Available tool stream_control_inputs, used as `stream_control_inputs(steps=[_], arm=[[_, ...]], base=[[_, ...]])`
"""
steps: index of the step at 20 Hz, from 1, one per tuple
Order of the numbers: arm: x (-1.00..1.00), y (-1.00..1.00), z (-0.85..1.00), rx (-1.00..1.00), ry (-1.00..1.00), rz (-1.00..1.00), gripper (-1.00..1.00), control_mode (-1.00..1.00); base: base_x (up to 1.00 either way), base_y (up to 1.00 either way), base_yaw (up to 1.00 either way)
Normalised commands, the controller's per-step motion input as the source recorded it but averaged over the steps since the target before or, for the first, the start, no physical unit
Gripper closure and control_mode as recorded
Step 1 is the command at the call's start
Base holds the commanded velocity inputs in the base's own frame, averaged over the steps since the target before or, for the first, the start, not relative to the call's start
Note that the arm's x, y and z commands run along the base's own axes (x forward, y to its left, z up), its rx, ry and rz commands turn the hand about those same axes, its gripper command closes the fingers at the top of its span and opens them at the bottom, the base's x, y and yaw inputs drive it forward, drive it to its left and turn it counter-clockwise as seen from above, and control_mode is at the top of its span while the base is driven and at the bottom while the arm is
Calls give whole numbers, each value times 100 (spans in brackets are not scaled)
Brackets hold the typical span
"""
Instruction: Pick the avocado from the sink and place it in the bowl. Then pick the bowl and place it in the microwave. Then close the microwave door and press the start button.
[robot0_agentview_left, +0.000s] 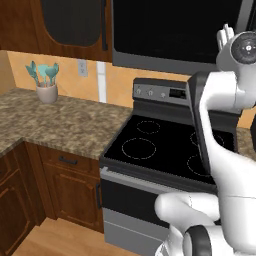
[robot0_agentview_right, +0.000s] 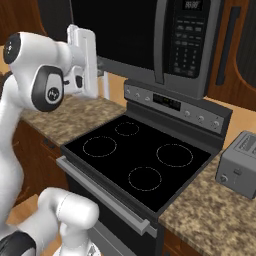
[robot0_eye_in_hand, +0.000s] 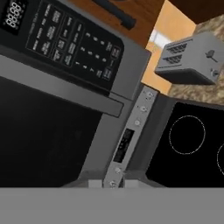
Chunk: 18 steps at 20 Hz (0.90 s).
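The microwave (robot0_agentview_right: 125, 35) hangs above the stove, and its door (robot0_eye_in_hand: 39, 131) looks closed, with the grey handle bar (robot0_eye_in_hand: 57, 85) across it. The control strip (robot0_eye_in_hand: 70, 39) with its rows of buttons is at the upper left of the hand view. My gripper (robot0_eye_in_hand: 113, 183) is raised in front of the microwave door (robot0_agentview_left: 170, 30), left of the control strip (robot0_agentview_right: 187, 35). Just the very tips of its fingers (robot0_eye_in_hand: 94, 183) peek up at the bottom of the hand view, so I cannot tell how the jaws stand. Nothing shows between them. The avocado, the bowl and the sink are out of view.
A black-topped stove (robot0_agentview_right: 140, 155) with a grey knob panel (robot0_eye_in_hand: 129, 140) stands right below the microwave. A grey toaster (robot0_agentview_right: 240, 165) sits on the granite counter to its right. On the left counter (robot0_agentview_left: 60, 120) stands a cup of teal utensils (robot0_agentview_left: 46, 85).
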Motion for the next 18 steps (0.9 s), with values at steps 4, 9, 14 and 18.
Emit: stream_control_inputs(steps=[4, 9, 14, 18], arm=[[-98, 0, 0, -35, 23, 13, 100, -100], [-86, 2, 0, -41, 8, 15, 100, -100], [-51, 0, 6, -34, -2, 10, 100, -100], [-1, -6, -1, -27, 0, 12, 100, -100]], base=[[0, 0, 0], [0, 0, 0], [0, 0, 0], [0, 0, 0]])
